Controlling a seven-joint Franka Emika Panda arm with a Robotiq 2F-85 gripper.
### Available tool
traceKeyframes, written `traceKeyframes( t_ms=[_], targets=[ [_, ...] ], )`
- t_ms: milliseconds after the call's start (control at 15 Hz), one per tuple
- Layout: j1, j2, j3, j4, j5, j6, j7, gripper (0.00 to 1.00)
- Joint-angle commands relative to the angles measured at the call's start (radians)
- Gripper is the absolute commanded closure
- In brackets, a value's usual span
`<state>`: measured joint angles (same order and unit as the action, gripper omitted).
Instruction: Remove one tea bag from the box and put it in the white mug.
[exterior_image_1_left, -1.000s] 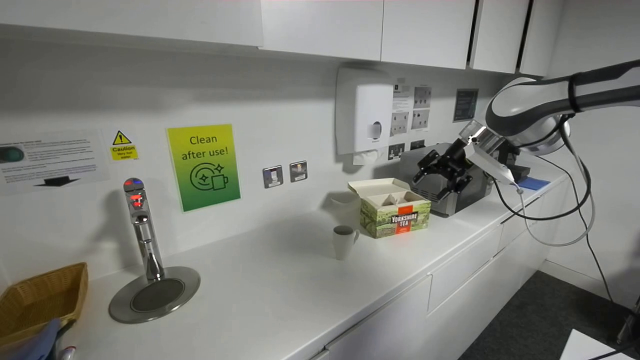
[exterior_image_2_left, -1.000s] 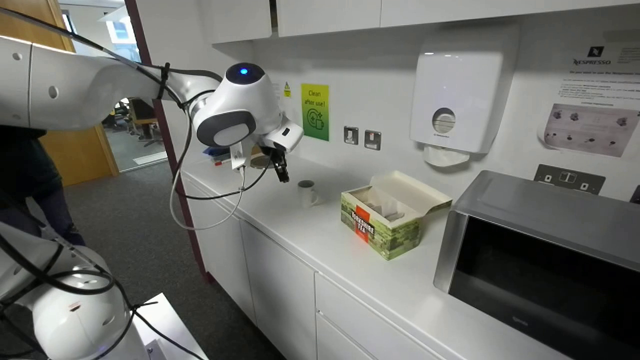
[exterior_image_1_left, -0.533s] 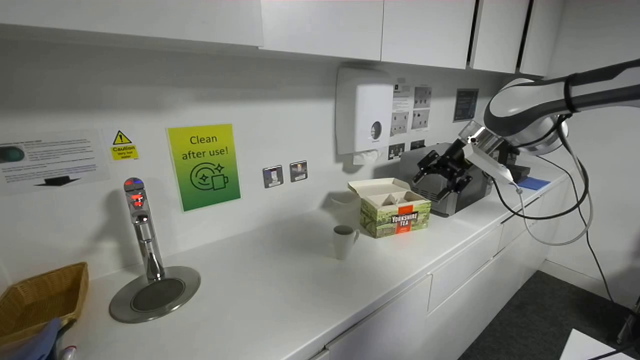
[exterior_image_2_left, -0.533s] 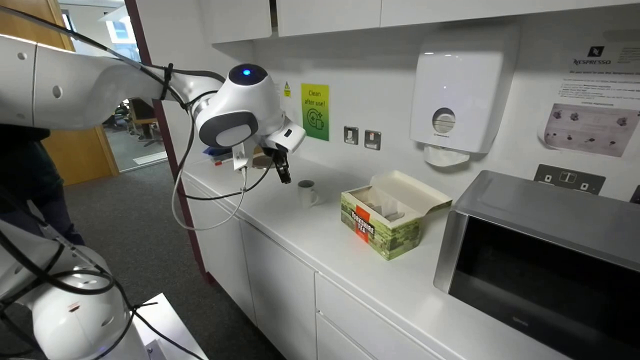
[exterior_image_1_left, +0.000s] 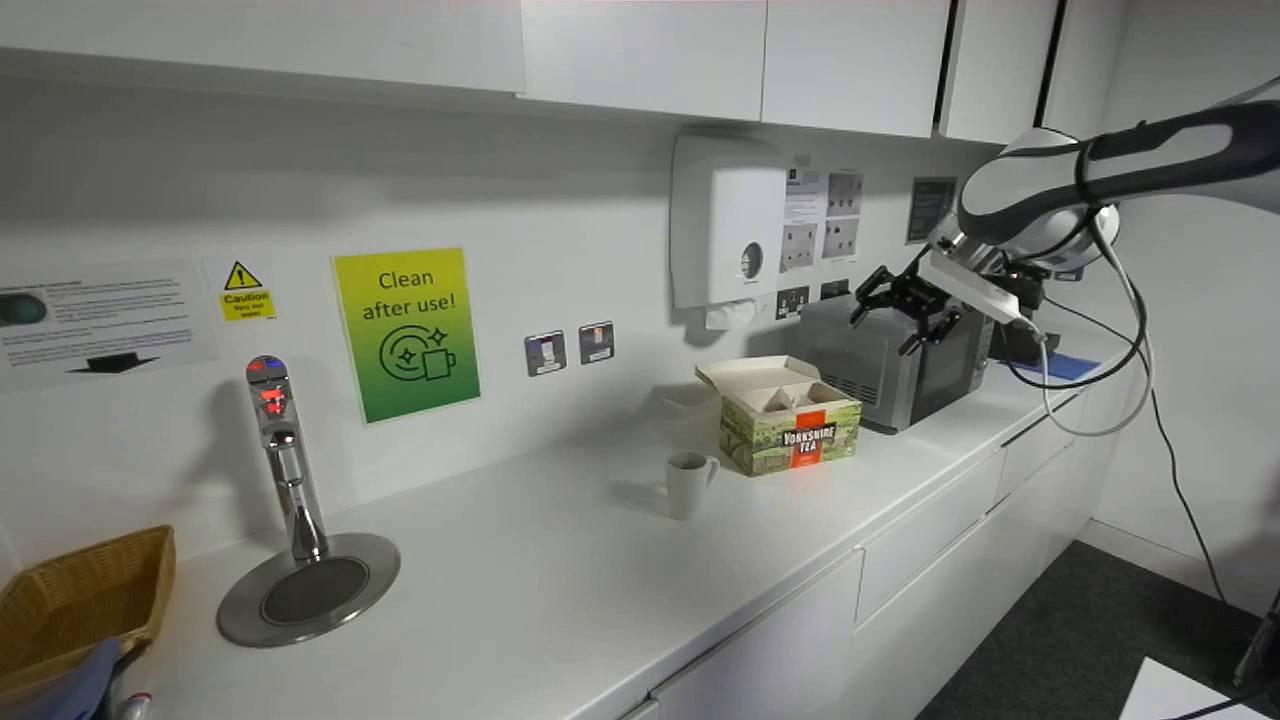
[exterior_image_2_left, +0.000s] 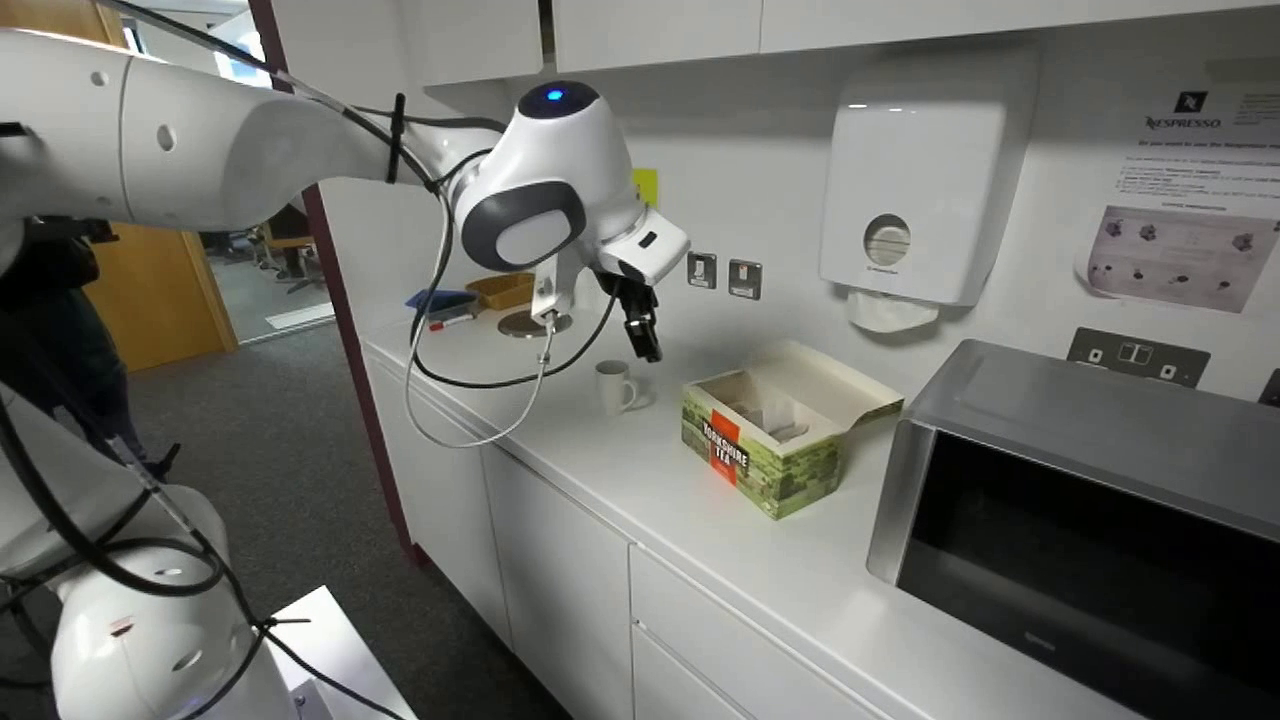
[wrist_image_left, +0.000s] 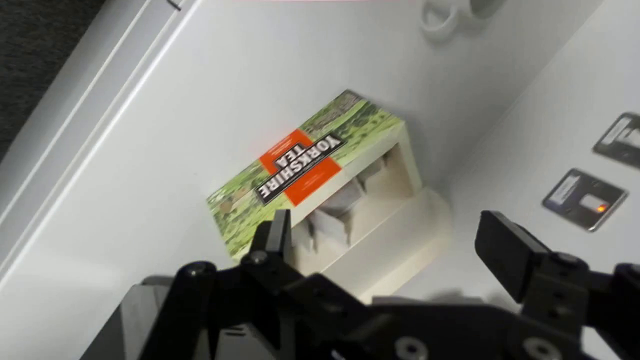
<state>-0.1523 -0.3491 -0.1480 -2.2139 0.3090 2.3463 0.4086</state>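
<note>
The green and cream tea box (exterior_image_1_left: 790, 440) stands on the counter with its lid folded back toward the wall. It also shows in an exterior view (exterior_image_2_left: 765, 470) and in the wrist view (wrist_image_left: 300, 167). Pale tea bags (exterior_image_2_left: 785, 425) lie low inside it. The white mug (exterior_image_1_left: 686, 490) stands upright beside the box; it also shows in an exterior view (exterior_image_2_left: 612, 388), and its handle is at the top edge of the wrist view (wrist_image_left: 440, 32). My gripper (wrist_image_left: 385, 217) is open and empty, in the air above the counter, apart from box and mug; both exterior views show it (exterior_image_1_left: 883, 332) (exterior_image_2_left: 643, 350).
A silver microwave (exterior_image_2_left: 1080, 510) stands beside the box. A towel dispenser (exterior_image_2_left: 930, 180) hangs on the wall behind. A tap (exterior_image_1_left: 290, 460) over a round drain (exterior_image_1_left: 375, 575) and a wicker basket (exterior_image_1_left: 90, 590) are farther along. Cables (exterior_image_1_left: 1140, 340) hang from the arm.
In the last half second my arm has risen slightly and moved right in both exterior views, the gripper coming closer to the box side of the mug. The gripper stays open. Box and mug have not moved.
</note>
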Motion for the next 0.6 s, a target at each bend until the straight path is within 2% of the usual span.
traceKeyframes(
  t_ms=[0, 133, 533],
  targets=[
    [-0.09, 0.133, 0.055, 0.176, -0.183, -0.086, 0.213, 0.0],
    [-0.091, 0.187, 0.058, 0.261, -0.258, -0.161, 0.293, 0.0],
    [-0.034, 0.325, 0.023, 0.495, -0.16, -0.433, 0.194, 0.0]
  ],
)
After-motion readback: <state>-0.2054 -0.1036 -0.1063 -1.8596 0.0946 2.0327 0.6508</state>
